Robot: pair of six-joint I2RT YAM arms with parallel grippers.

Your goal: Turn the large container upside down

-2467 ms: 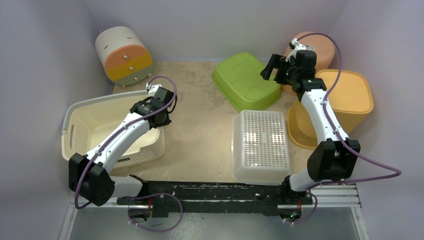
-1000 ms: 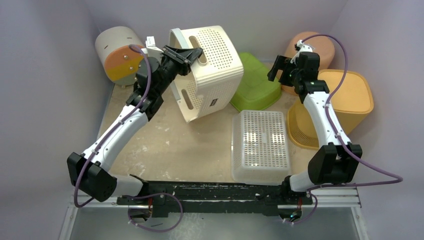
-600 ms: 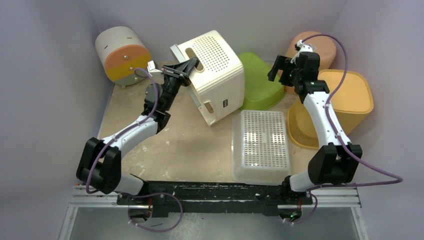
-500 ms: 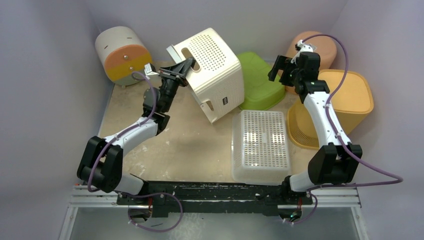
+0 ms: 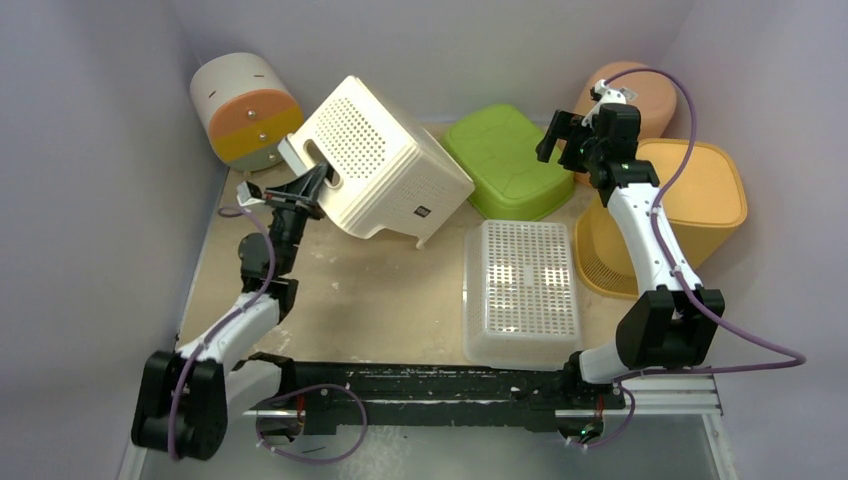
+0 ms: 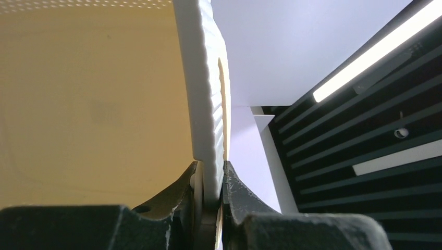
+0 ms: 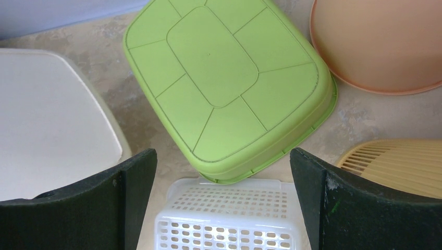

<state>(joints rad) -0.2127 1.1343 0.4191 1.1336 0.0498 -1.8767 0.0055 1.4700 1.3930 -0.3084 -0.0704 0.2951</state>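
- The container point(image 5: 375, 170) is no longer sitting open side up at the left of the surface point(image 5: 380, 290). It is off its base and rolled most of the way over.
- Half a second ago it hung farther back, overlapping the green tub point(image 5: 505, 160). Now it sits more to the left, clear of the tub, and its perforated end wall faces up and toward the camera.
- The left hand point(image 5: 305, 190) is clamped on the container's rim beside the handle slot. The wrist view shows the rim wall point(image 6: 203, 104) pinched between both fingers point(image 6: 234, 198).
- The left arm has drawn back toward its base, which tips the opening down and to the left.
- The container is tilted — not yet flat. Its lower right corner is on the surface or just above it; I cannot tell which.
- The right hand point(image 5: 556, 135) has barely moved. Its fingers are wide apart with nothing between them, and it hovers above the tub's far edge.
- By my judgement the flip is mostly done. What remains is to lower the rim onto the surface and let go.
- The basket point(image 5: 520, 290) lies just beside the low corner, so a sideways slip could knock it.
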